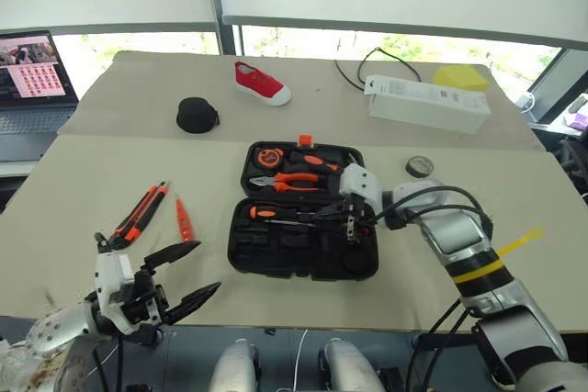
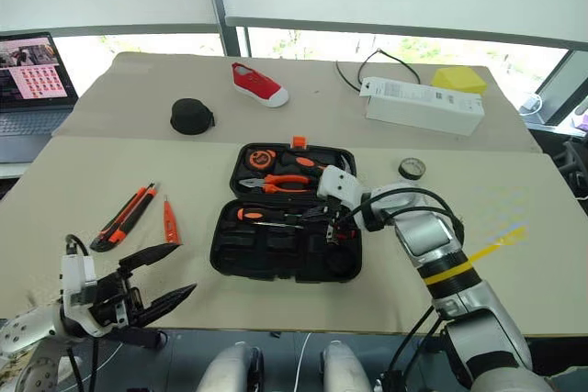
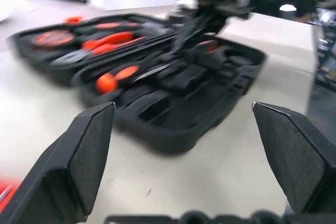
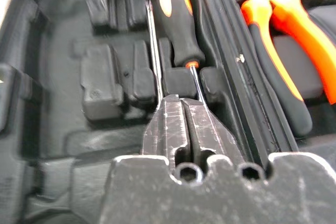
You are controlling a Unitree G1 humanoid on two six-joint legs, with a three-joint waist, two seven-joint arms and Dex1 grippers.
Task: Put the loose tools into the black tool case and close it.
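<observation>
Orange-handled tools: one screwdriver (image 1: 272, 214) cased, two outside (left end effector (image 1: 184, 280) wide, right end effector (image 1: 352, 221) narrow).

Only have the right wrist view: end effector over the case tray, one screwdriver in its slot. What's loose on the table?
Observer: A utility knife and a small orange pointed tool lie on the table, left of the black tool case.
Operator: Where's the left end effector?
Observer: The left end effector is open at the table's near edge, nearer the robot than those two tools, touching neither.
Operator: Anything crowding the case?
Observer: A black round pouch sits farther back on the left, well apart from the case.
</observation>
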